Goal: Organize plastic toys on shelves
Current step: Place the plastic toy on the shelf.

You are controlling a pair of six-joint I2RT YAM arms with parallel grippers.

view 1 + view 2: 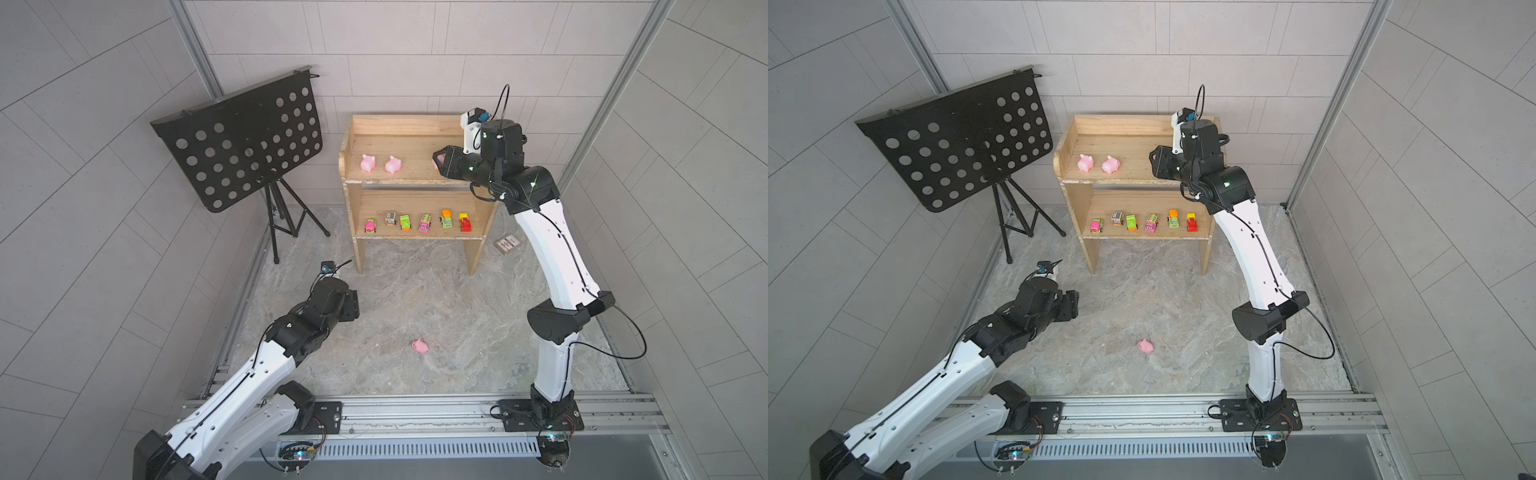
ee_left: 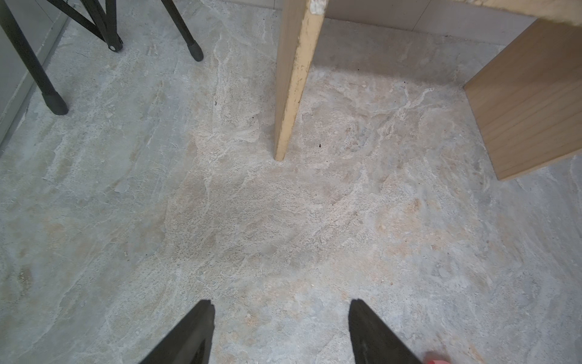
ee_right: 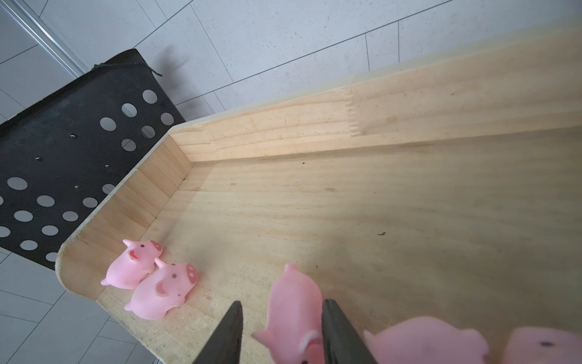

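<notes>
on the rimmed top of the pale wooden shelves (image 1: pixel 395 122), the right gripper (image 3: pixel 283 302) stands part-open astride a glossy pink pig (image 3: pixel 293 315); in front, the left gripper (image 2: pixel 281 302) gapes empty.

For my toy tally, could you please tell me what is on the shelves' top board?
The right wrist view shows five pigs: a corner pair, one pig between the right gripper's parted jaws, a blurred pair beside it. In a top view the arm hides those three.
</notes>
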